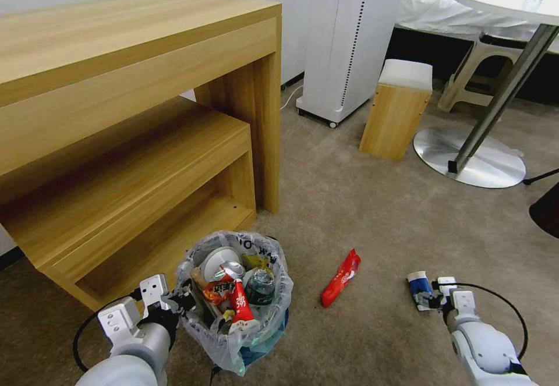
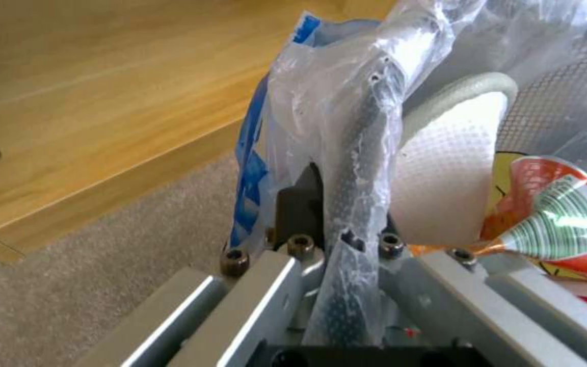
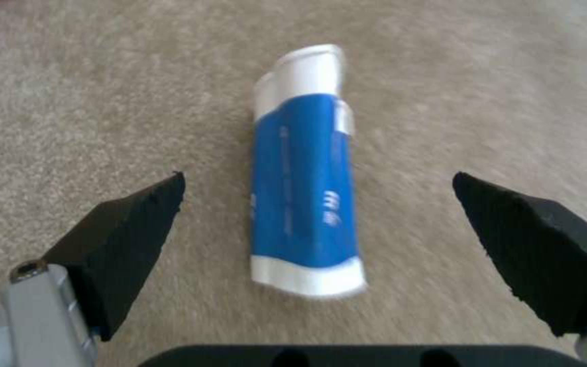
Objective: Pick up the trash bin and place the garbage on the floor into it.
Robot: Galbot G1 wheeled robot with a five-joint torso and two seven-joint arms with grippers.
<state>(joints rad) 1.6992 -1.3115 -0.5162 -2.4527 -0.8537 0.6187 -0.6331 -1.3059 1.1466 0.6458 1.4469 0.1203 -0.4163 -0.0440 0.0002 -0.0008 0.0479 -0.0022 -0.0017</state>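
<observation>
While the trash bin stands at the lower centre of the head view, just in front of the wooden shelf unit, it is already quite full: a white slipper, a crushed can, a dark plastic bottle and red wrappers lie inside its crinkly translucent bag with black letters. The left gripper, at the lower left, is clamped on the bin's rim, with the plastic liner pinched between its fingers. On the floor, a red wrapper lies just right of the bin, apart from it. Further right, a flattened blue-white paper cup lies on its side, blue in the middle with white ends. The right gripper hovers over it at the lower right of the head view, its black fingers spread wide on both sides of the cup, not touching it.
</observation>
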